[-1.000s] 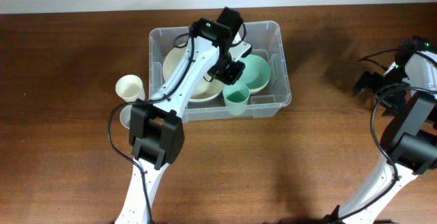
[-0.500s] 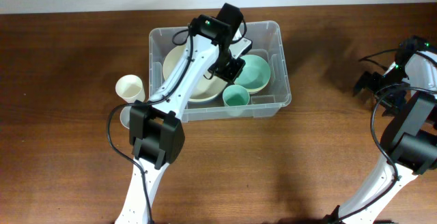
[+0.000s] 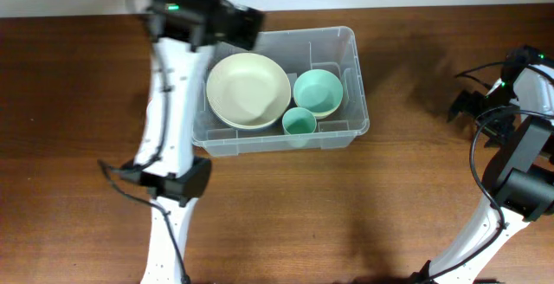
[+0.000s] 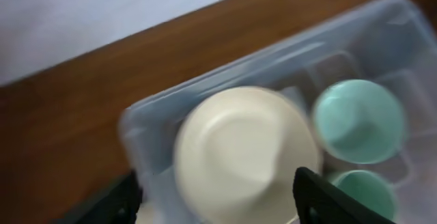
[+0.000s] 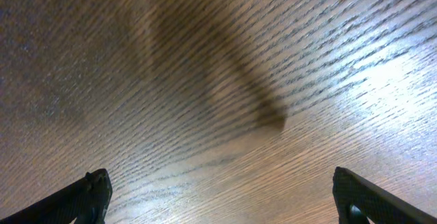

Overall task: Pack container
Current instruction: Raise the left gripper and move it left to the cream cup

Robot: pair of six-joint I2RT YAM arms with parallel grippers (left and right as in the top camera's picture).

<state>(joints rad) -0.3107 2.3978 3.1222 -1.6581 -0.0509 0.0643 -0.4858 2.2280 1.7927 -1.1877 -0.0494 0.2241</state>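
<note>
Brown wooden table (image 3: 86,102) carries the container (image 3: 329,31) mid-back, long axis running left-right. Above its far-left corner hover the left fingers (image 4: 321,200), spread and empty, far nearer than the right fingers (image 5: 89,197), also spread.

Little room in our container (image 3: 333,50)
A cream bowl (image 3: 248,91), green bowl (image 3: 318,92) and green cup (image 3: 299,121) crowd its floor; we see bare floor back right.

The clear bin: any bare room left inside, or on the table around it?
Inside the container, only a strip behind the teal bowl is free; cream bowl and teal cup crowd the rest. Bare table lies between it and the right arm.
</note>
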